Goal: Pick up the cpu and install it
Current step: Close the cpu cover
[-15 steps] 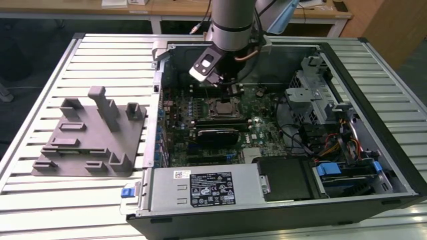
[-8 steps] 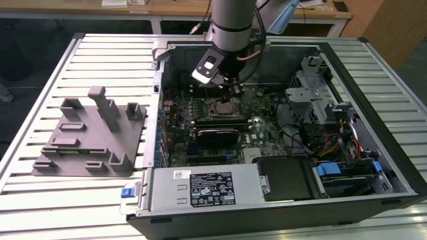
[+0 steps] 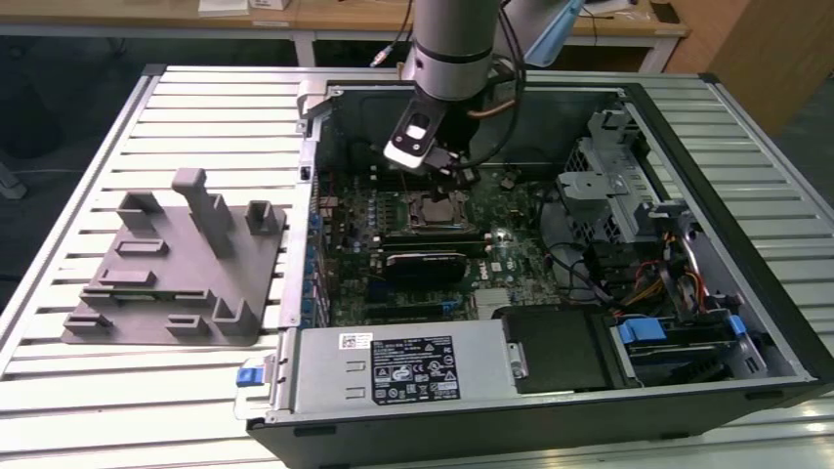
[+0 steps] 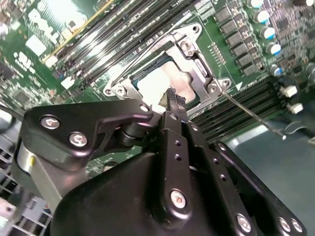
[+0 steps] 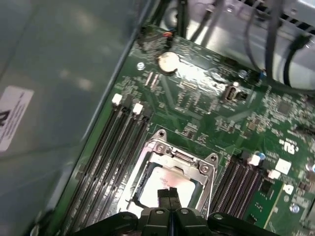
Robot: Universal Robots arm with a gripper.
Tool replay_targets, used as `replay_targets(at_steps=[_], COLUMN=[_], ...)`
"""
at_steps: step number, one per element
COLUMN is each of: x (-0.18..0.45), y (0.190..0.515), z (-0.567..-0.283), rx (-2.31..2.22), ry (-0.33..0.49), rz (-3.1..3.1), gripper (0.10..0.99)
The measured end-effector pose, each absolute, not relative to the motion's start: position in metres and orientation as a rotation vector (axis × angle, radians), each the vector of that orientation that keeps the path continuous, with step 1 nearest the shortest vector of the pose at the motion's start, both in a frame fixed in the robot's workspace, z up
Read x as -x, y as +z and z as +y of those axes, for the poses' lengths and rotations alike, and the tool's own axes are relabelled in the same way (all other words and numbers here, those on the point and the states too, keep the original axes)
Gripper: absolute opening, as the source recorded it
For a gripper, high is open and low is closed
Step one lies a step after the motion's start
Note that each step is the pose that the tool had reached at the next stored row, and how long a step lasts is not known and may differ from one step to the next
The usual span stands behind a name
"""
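Cpu [image 5: 160, 179] lies inside the socket [image 5: 172, 150] frame. Gripper [image 5: 169, 193] is over the socket, fingers clenched together, holding nothing. I can't tell if they touch the cpu. My judgement: stay square to the socket, use a light touch, and check the chip sits flat.

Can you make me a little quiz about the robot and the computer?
1. True or false: the cpu lies inside the metal socket frame.
2. Pick one. The gripper above the cpu is: A) wide open, B) shut, C) gripping a cable.
3. Fill the gap: in the exterior view, the grey fixture stands on the view's ___ of the computer case.

Key: 1 true; 2 B; 3 left.
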State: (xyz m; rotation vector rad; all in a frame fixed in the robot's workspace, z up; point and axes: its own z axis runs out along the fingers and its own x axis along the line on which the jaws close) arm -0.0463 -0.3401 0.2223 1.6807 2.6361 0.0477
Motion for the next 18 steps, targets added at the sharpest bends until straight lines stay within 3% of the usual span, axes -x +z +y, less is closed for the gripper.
replay_targets(at_steps=[18], x=[0.0463], y=[0.2217], z=[-0.3401], rx=[-1.231], ry=[0.05], rz=[2.879], gripper=[0.106])
